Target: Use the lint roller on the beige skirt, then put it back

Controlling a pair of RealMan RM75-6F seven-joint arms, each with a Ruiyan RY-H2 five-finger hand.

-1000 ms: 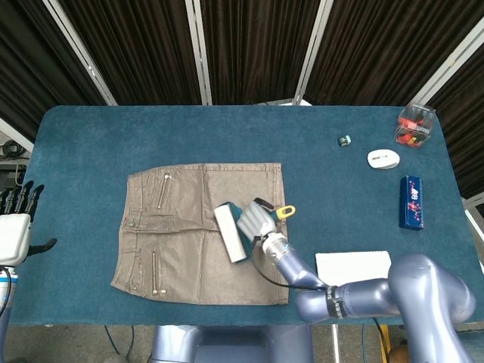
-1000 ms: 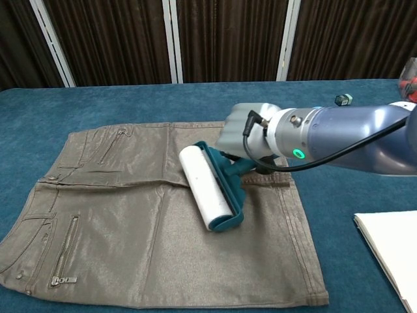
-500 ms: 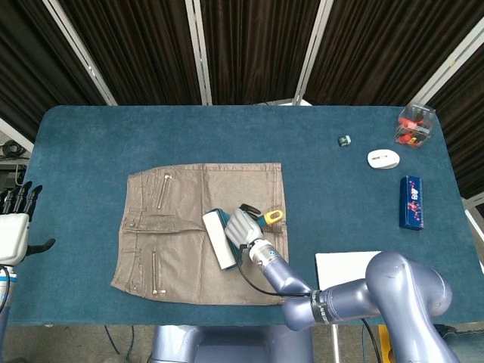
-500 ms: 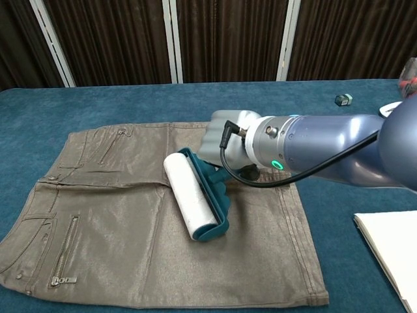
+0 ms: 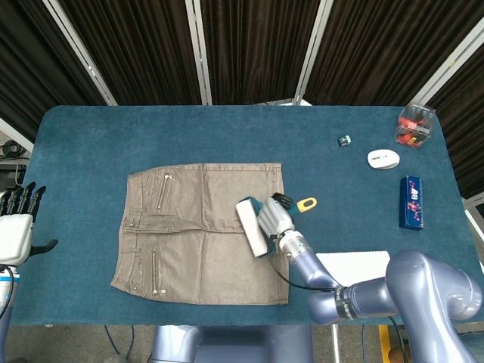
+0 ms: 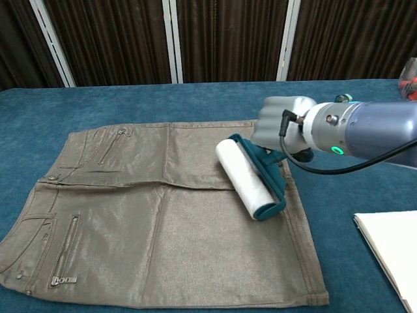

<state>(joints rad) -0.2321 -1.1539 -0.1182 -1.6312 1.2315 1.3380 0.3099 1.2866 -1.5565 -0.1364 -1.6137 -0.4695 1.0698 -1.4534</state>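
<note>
One stroke back: the right robot hand (image 6: 281, 125), gripping the lint roller (image 6: 249, 177), has drawn it from mid-skirt toward the beige skirt (image 5: 198, 231)'s right edge (rolling probably continues). The left robot hand (image 5: 17, 227) idles left of the skirt, fingers apart, holding nothing.

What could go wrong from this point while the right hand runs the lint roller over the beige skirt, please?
1. The lint roller sits close to the right edge of the beige skirt; another stroke that way could run its sticky sheet onto the blue table cloth.
2. The left hand is off at the table's side, so nothing pins the skirt; the sticky roller may drag or bunch it.
3. The right hand covers the handle, so its grip cannot be checked.
</note>
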